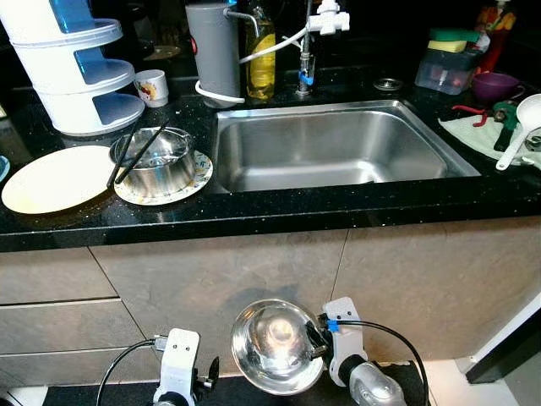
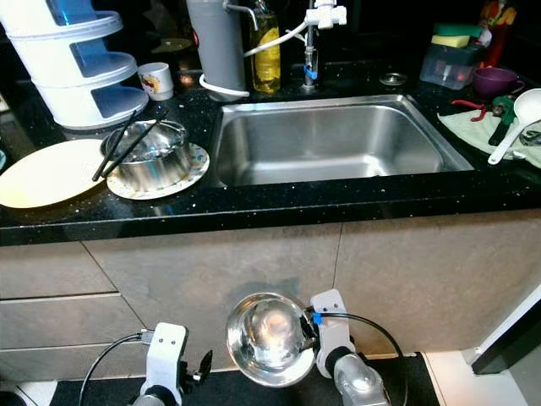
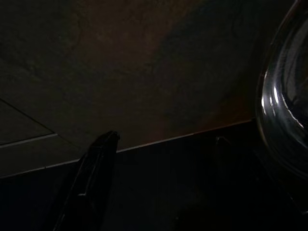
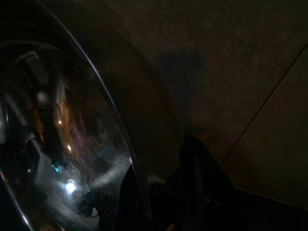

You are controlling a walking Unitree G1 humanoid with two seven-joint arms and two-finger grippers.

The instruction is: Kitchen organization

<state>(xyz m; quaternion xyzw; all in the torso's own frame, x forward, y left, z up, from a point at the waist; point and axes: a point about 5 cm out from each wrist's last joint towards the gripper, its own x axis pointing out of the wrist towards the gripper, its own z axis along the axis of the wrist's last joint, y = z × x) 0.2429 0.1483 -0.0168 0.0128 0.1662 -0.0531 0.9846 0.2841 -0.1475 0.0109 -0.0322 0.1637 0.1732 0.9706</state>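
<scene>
Nearest, low before the cabinet front: right gripper [image 1: 319, 338], its fingers clamped on the rim of a steel bowl [image 1: 275, 345], the hollow facing up toward the head camera. The right wrist view adds the bowl's mirrored inside at close range and one dark finger [image 4: 197, 187] beside the rim. Left gripper [image 1: 211, 372] hangs idle beside it, to the left; whether its fingers are parted or closed cannot be told. The left wrist view is dim: one black finger [image 3: 89, 183], the cabinet face, and the bowl's edge at the side.

Next, the black speckled counter [image 1: 279, 207]. On its left part: a cream plate [image 1: 55, 179]; just beside it a patterned plate [image 1: 201, 173] carrying a steel pot [image 1: 156, 165], with black chopsticks [image 1: 135, 152] laid across the pot's mouth.

Centre: steel sink [image 1: 338, 148], set into the counter.

Right part: a white ladle [image 1: 520, 127] on a pale cloth [image 1: 473, 135].

Farthest, along the back: a white tiered rack [image 1: 80, 72], a small mug [image 1: 152, 86], a grey canister [image 1: 213, 51], a yellow bottle [image 1: 260, 59], the tap [image 1: 308, 46], a clear box [image 1: 448, 68] with sponges and a purple bowl [image 1: 494, 85].
</scene>
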